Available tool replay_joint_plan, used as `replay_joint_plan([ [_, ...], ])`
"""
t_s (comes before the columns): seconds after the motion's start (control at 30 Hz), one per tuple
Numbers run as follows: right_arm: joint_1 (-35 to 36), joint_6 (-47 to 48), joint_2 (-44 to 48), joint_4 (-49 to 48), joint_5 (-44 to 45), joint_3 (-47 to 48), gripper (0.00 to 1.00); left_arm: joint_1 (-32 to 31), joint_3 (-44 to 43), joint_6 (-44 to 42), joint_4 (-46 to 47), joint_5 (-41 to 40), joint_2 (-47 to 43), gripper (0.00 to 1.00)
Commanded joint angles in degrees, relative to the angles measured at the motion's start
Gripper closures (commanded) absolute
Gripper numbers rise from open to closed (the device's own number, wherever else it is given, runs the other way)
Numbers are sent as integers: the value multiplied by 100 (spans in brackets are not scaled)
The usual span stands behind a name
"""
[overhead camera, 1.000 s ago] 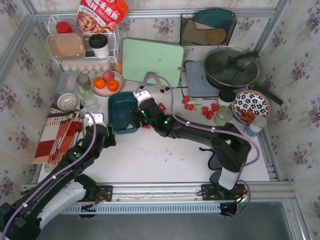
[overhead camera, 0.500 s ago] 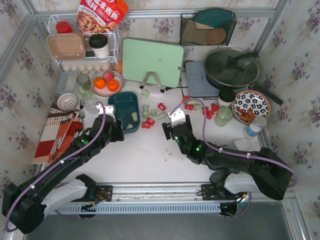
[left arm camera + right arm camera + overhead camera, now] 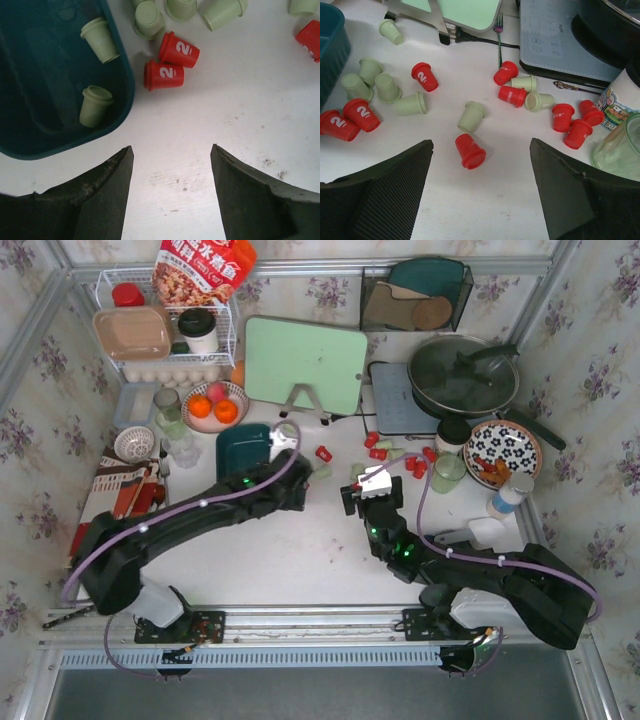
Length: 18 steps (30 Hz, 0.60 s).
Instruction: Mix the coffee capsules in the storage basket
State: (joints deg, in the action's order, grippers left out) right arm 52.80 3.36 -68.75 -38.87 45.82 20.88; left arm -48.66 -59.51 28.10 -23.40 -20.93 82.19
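The dark teal storage basket (image 3: 238,448) (image 3: 45,100) sits left of centre with two pale green coffee capsules (image 3: 94,105) inside. Red and green capsules (image 3: 323,453) (image 3: 425,77) lie scattered on the white table to its right. My left gripper (image 3: 300,488) (image 3: 171,148) hangs open over bare table just off the basket's right rim, two red capsules (image 3: 164,76) ahead of it. My right gripper (image 3: 360,495) (image 3: 481,142) is wide open, with one red capsule (image 3: 470,151) lying on its side between the fingertips, untouched.
A pale green cutting board on a stand (image 3: 305,362) is behind the capsules. An induction plate with a pan (image 3: 463,375), a green glass (image 3: 447,472) and a patterned plate (image 3: 502,452) crowd the right. A fruit bowl (image 3: 214,405) and a wire rack (image 3: 165,335) stand far left.
The right arm pulled back from the basket to the table's middle and its jaws opened a little wider. The left arm swung right, past the basket toward the loose capsules.
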Motion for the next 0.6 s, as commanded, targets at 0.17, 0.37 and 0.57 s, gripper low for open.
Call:
replay_joint_plan([
  [0.17,2,-212,365,41,194,12,14,-364,-1684,1642,-1726,-1370,1739,34],
  [0.37,-3,-282,782,29,201,-134,14,-576,-1846,1745,-1107,-1385,2053,38],
  [0.57,-5,-300,951,53,201,-187,14,-570,-2456,898,-1014,-1345,2665,38],
])
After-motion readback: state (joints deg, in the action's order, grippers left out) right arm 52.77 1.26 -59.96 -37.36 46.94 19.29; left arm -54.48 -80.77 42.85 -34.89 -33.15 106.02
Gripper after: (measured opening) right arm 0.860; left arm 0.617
